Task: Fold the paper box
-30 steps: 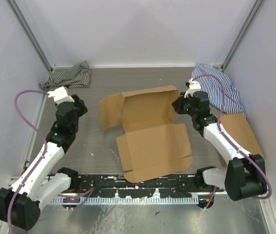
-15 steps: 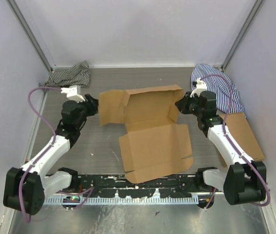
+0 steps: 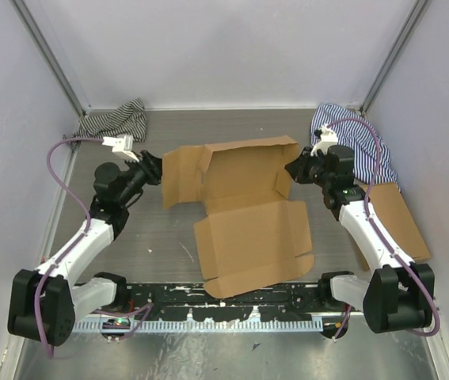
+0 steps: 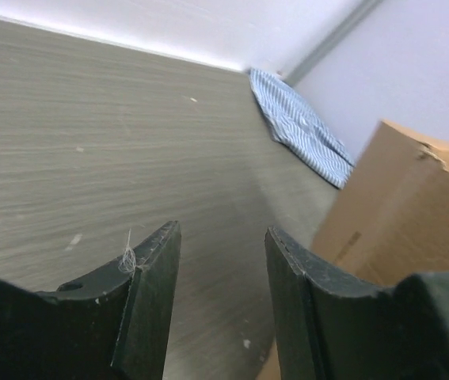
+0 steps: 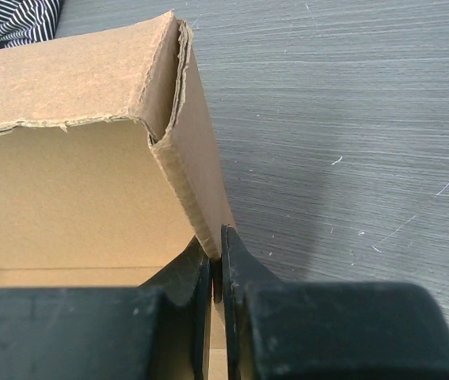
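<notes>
The paper box (image 3: 248, 218) is a brown cardboard sheet lying partly folded mid-table, its back panel and side walls raised. My right gripper (image 3: 294, 169) is shut on the box's right side wall; the right wrist view shows the wall's corrugated edge (image 5: 196, 198) pinched where the gripper (image 5: 218, 265) closes. Just off the box's left flap (image 3: 178, 178), my left gripper (image 3: 157, 169) is open. In the left wrist view its gripper (image 4: 222, 273) holds only bare table between the fingers, with the cardboard (image 4: 402, 214) to the right.
A black-and-white striped cloth (image 3: 113, 123) lies at the back left. At the back right is a blue striped cloth (image 3: 364, 146), also seen as the blue cloth (image 4: 299, 127). Another flat brown cardboard piece (image 3: 398, 222) lies by the right wall.
My left arm has swung right, bringing its open gripper up to the box's left flap. The right gripper, still shut on the wall, shifted slightly right and the box moved a little with it.
</notes>
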`<state>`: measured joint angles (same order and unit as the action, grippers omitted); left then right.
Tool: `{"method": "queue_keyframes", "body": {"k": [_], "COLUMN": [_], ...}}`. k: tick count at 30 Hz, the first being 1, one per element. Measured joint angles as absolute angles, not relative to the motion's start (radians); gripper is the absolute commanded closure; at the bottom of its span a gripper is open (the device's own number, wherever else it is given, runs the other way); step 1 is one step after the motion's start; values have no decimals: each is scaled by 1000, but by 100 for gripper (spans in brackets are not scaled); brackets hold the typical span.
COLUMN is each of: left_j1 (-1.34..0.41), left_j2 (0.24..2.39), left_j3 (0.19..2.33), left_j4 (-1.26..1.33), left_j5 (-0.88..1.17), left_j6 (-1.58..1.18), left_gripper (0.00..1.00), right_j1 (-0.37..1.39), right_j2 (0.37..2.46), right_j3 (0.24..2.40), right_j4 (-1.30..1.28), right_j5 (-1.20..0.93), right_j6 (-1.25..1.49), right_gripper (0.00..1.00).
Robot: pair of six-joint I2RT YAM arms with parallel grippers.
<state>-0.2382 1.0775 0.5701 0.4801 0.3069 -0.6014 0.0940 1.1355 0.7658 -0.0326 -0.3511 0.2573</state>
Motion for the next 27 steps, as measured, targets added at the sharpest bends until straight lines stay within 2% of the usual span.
{"method": "queue_keyframes", "body": {"k": [7, 17, 27], "left_j1": [-238, -239, -274], "left_j2": [1075, 920, 1068], "left_j3": [510, 467, 458], "left_j4": [548, 512, 580], "left_j5": [486, 550, 592], "left_j6": [-702, -751, -802], "left_gripper": [48, 46, 48], "right_j1": [94, 94, 94], "right_j2": [1201, 1253, 1254], "right_j3": [794, 795, 795], "right_j4": [-39, -42, -41], "right_j5": [-342, -316, -325], "right_j6": [263, 265, 265], "right_gripper": [99, 99, 99]}}
